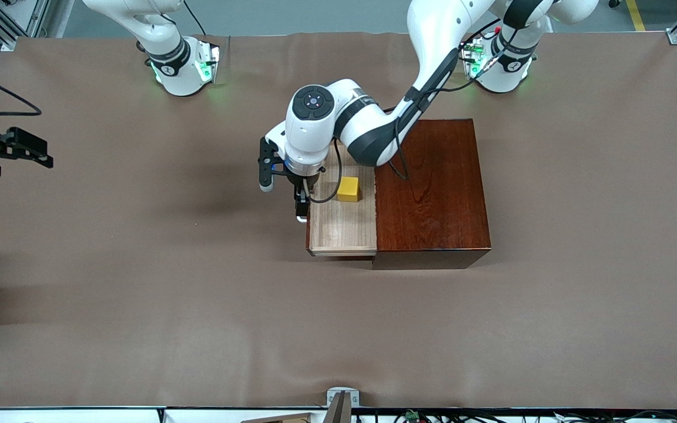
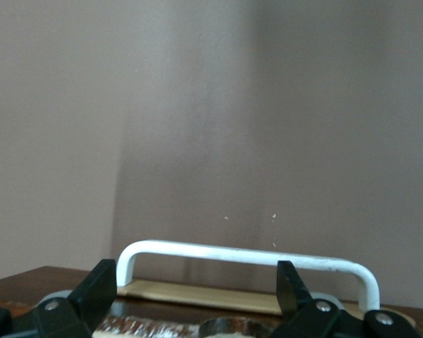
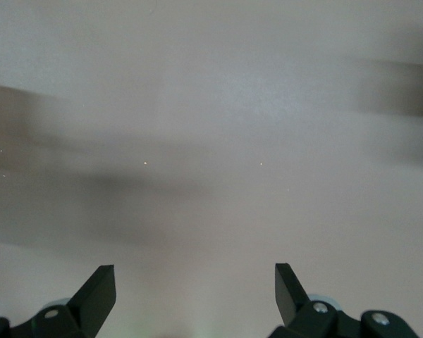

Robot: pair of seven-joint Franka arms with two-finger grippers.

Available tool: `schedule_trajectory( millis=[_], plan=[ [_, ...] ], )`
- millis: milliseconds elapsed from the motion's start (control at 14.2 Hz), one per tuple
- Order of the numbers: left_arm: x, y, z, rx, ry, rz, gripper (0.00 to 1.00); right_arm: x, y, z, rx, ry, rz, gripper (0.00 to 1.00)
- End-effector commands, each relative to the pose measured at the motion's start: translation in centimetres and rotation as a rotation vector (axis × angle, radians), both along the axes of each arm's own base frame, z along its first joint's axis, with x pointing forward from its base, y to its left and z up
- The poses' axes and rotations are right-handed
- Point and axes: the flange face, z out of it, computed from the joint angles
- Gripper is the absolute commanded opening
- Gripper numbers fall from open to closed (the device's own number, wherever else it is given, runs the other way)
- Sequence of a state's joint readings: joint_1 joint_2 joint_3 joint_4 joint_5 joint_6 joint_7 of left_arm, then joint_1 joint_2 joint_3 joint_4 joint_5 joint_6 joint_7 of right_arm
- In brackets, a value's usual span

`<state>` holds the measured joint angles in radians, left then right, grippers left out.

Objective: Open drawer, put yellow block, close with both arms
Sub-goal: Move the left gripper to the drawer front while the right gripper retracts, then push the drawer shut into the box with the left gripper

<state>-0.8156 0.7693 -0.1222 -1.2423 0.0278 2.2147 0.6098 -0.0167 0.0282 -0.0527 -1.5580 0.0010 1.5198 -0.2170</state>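
Left claw released over drawer handle, yellow block inside, right claw released

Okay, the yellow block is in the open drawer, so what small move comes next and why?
Probably push the drawer shut: the yellow block already sits inside, and the left pincer, open, is at the white handle. The right pincer waits open.
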Motion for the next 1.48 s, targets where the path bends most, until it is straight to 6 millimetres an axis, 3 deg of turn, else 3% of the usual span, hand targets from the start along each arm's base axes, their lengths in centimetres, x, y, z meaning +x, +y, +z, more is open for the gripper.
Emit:
schedule_trajectory(
  millis=[0,636,989,1412],
  plan=[
    [0.0,-0.7,-0.6,0.003,-0.016,-0.019,1.0,-1.9,0.9,0.8,0.02,-0.002,-0.095,1.0],
    [0.5,1.6,-0.9,0.13,0.046,0.006,1.0,-2.7,0.7,1.6,0.054,-0.033,-0.15,1.0],
    [0.6,3.4,1.8,0.228,0.045,0.003,1.0,-2.9,-0.3,1.6,0.043,-0.023,-0.172,1.0],
    [0.4,4.6,1.9,0.338,0.036,-0.013,1.0,-2.6,-1.2,2.3,0.037,-0.035,-0.184,1.0]
  ],
)
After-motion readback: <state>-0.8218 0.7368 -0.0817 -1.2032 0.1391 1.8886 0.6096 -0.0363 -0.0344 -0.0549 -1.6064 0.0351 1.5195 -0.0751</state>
